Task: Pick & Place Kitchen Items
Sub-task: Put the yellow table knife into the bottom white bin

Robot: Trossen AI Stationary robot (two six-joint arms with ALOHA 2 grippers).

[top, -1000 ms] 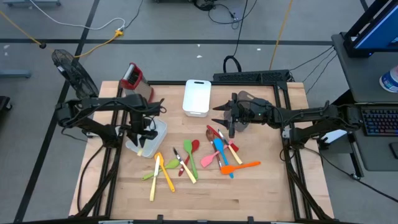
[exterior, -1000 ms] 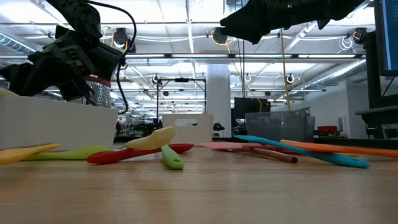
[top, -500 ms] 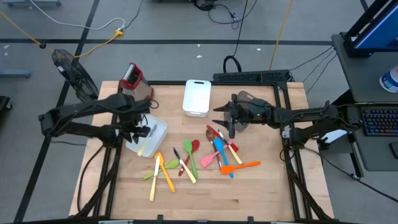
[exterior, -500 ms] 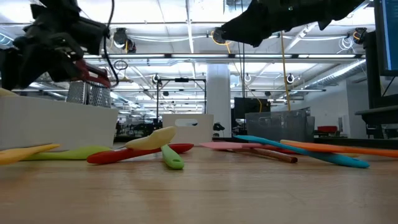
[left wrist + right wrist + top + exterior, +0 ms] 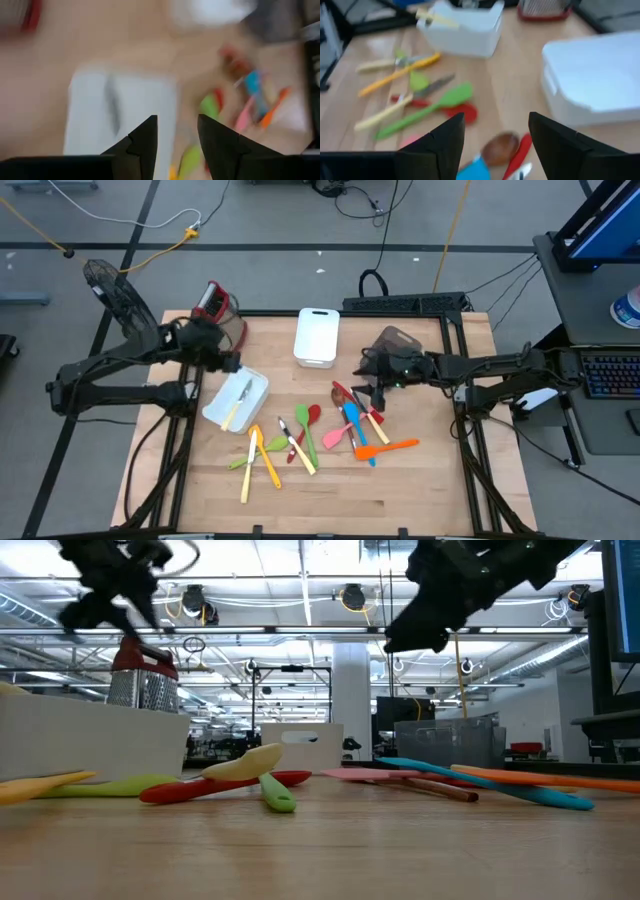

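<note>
Oddly, the left wrist view is badly blurred, so the white rectangular bin [image 5: 120, 120] under it shows only a faint grey streak inside; from above that bin [image 5: 253, 387] holds a pale-yellow-handled knife [image 5: 236, 402]. The left gripper [image 5: 222, 358] hangs over the far left of the wooden tabletop [image 5: 420, 480], just beside the steel box grater with red top [image 5: 212, 304], fingers [image 5: 145, 142] parted and empty. The right gripper [image 5: 372, 380] hovers right of centre, fingers [image 5: 445, 137] spread wide, holding nothing. Below it lie a brown spoon [image 5: 499, 148], a red utensil [image 5: 463, 112] and a blue spatula [image 5: 432, 107]. More coloured utensils [image 5: 300, 438] scatter across the near middle. A second white open bin [image 5: 317, 336] sits far centre. At table height, the orange spatula [image 5: 545, 778] is cut off at the right edge.
</note>
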